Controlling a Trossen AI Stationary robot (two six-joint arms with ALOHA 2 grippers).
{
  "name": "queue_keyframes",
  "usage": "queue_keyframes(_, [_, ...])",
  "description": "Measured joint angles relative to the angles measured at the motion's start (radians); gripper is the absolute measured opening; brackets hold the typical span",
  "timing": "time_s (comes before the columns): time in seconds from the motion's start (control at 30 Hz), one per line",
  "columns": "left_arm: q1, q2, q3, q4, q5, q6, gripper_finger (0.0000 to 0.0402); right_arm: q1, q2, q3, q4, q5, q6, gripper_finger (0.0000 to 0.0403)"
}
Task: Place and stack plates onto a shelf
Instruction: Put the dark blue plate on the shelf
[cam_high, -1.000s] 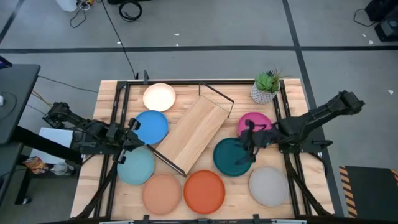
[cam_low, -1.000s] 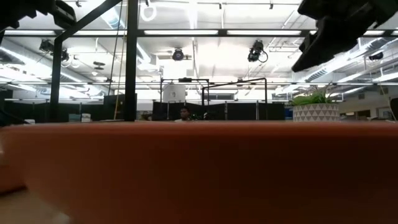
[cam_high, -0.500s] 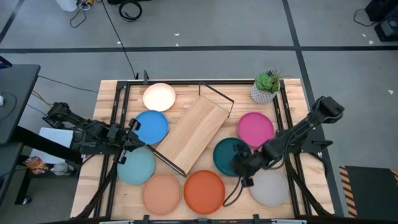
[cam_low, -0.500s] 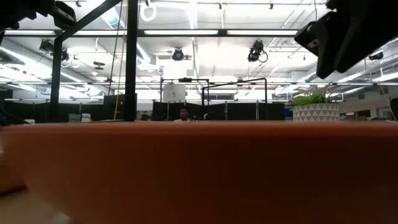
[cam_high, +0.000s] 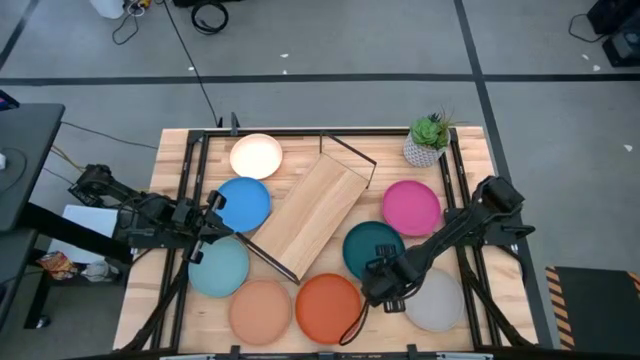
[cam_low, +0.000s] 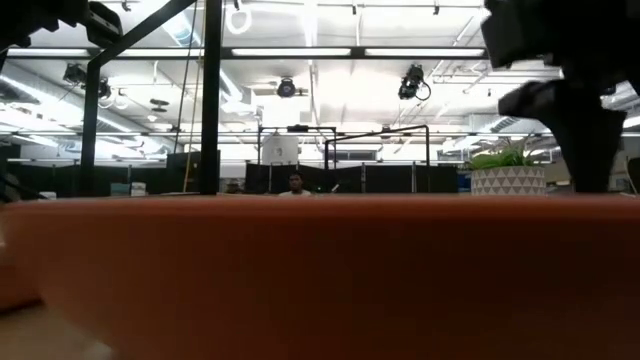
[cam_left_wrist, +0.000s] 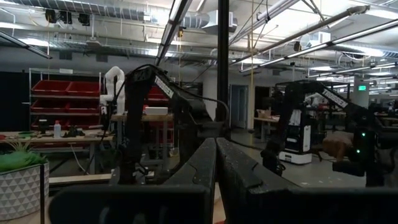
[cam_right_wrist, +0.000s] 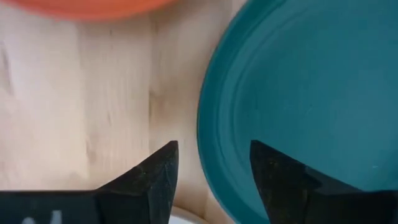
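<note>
- Nearest the table's front edge, the orange plate (cam_high: 328, 306) lay flat on the tabletop (cam_high: 470, 335), with the peach plate (cam_high: 260, 309) to one side of it and the grey plate (cam_high: 434, 299) to the other.
- Just behind them, the right gripper (cam_high: 378, 285) hung low over the near rim of the teal plate (cam_high: 374, 248), in the gap between the teal, orange and grey plates.
- In the right wrist view its fingers (cam_right_wrist: 158, 175) stood apart and held nothing, with the teal plate's rim (cam_right_wrist: 208, 124) passing between them over bare wood.
- Judging from that, the step in hand was the approach to pick up the teal plate; nothing was gripped yet.
- The next move would seem to call for lowering so one finger slips under the rim, then pinching and lifting without nudging the orange plate close by.
- At the table's middle the shelf (cam_high: 313, 213) lay slantwise and bare, no plate on it.
- The left gripper (cam_high: 212, 226) waited between the blue plate (cam_high: 243, 203) and the light blue plate (cam_high: 219, 266), its fingers pressed together and empty.
- Farther back lay the pink plate (cam_high: 411, 207) and the cream plate (cam_high: 256, 156).
</note>
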Motion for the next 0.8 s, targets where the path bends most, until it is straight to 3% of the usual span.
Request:
queue_keyframes(0.37, [0.000, 0.000, 0.000, 0.000, 0.000, 0.000, 0.0020, 0.014, 0.071, -0.003, -0.034, 0.023, -0.054, 0.0127])
queue_keyframes(0.8, [0.000, 0.000, 0.000, 0.001, 0.000, -0.001, 0.0020, 0.054, 0.053, -0.004, -0.034, 0.042, -0.114, 0.0019])
